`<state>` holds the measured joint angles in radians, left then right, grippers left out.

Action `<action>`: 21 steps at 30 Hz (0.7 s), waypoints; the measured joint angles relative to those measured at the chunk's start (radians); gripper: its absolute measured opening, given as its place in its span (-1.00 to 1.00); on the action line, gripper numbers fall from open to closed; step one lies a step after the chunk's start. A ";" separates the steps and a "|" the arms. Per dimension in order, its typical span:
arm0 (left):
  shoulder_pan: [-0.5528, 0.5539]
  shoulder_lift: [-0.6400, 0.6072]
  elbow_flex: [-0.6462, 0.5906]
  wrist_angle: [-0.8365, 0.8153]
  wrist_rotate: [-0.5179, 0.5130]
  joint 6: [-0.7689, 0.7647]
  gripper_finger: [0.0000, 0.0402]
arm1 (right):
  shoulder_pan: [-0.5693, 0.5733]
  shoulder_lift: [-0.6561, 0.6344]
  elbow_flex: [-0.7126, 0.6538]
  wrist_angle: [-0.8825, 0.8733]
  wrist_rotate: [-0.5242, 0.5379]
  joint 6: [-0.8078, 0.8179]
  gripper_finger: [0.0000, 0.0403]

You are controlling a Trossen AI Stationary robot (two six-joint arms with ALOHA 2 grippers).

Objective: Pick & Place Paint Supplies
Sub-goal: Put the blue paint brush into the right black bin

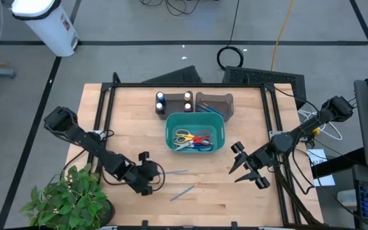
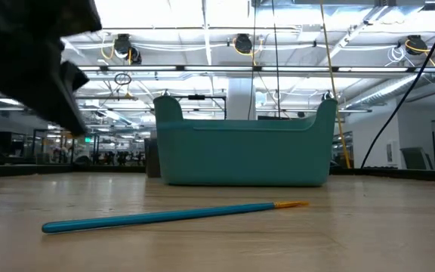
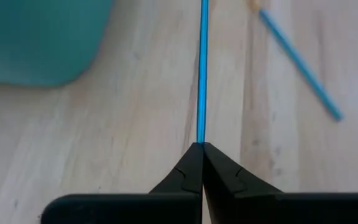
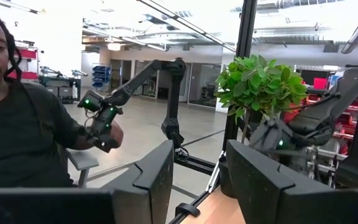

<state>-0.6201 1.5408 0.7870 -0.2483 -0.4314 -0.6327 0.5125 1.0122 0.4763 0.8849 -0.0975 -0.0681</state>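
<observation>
My left gripper (image 1: 151, 176) is near the table's front left and shut on a thin blue paintbrush (image 1: 174, 172), which points toward the table's right. A second blue brush (image 1: 184, 190) with an orange tip lies flat on the wood nearby (image 2: 172, 215). Small paint bottles (image 1: 160, 102), some white-capped (image 1: 187, 102), stand at the far side beside a brown holder (image 1: 214, 105) that has blue brushes in it. My right gripper (image 1: 243, 167) hovers open over the table's right part, touching nothing. My left gripper pinches the blue paintbrush by its very end (image 3: 201, 140) between the two fingertips. The fingers come from the table's left, and the brush runs straight on from them, along their line. Whether its far end rests on the wood I cannot tell.
A teal bin (image 1: 195, 133) holding scissors with coloured handles sits mid-table, just beyond the brushes (image 2: 244, 147). A potted plant (image 1: 69, 195) stands off the front left corner. Black frame rails (image 1: 104, 121) edge the table. A person (image 4: 17, 112) sits beyond the table's front edge.
</observation>
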 joint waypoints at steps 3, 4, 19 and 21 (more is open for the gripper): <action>-0.003 -0.036 0.001 0.036 -0.021 0.012 -0.99 | 0.000 0.000 0.000 0.000 0.000 0.000 -0.31; -0.003 -0.044 0.001 0.047 -0.024 0.021 -0.99 | 0.000 0.000 0.000 -0.001 0.000 0.000 -0.31; -0.015 -0.265 -0.045 0.193 -0.174 0.302 -0.99 | 0.000 0.000 0.000 -0.055 0.022 -0.027 -0.31; -0.004 -0.290 -0.093 0.273 -0.173 0.331 -0.99 | 0.000 0.000 0.000 -0.061 0.071 -0.034 -0.31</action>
<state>-0.6243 1.2509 0.6943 0.0251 -0.6046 -0.3019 0.5125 1.0119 0.4763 0.8236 -0.0264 -0.1024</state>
